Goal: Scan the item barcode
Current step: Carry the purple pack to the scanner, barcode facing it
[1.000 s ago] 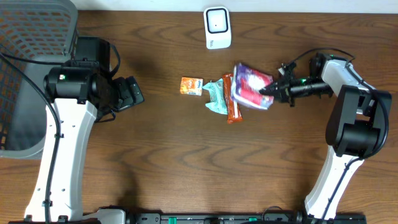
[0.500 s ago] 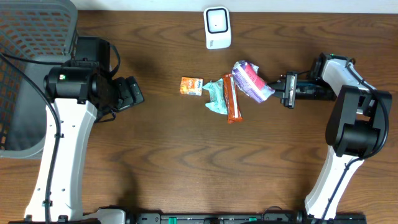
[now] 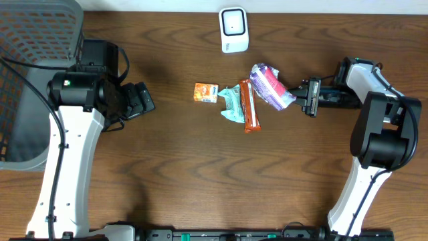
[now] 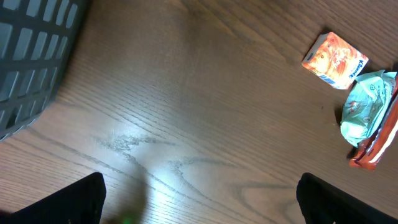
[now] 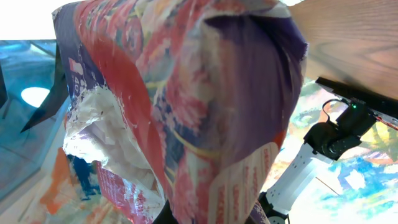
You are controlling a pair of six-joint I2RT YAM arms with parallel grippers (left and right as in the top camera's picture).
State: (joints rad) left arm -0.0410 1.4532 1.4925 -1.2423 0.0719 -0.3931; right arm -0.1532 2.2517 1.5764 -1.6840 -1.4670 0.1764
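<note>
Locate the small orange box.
In the overhead view, the orange box lies mid-table, just left of the teal packet and nearer than the white scanner.

It looks like a mock shop checkout in a robotics lab. Two robot arms (image 3: 67, 154) flank a wooden table (image 3: 200, 181) with a barcode scanner (image 3: 234, 29), snack packets (image 3: 242, 102) and a mesh basket (image 3: 30, 40).

One purple packet (image 3: 271, 86), one teal packet (image 3: 232, 104), one bar (image 3: 249, 107), one carton (image 3: 206, 92), one scanner (image 3: 234, 29), one basket (image 3: 40, 27).
</note>
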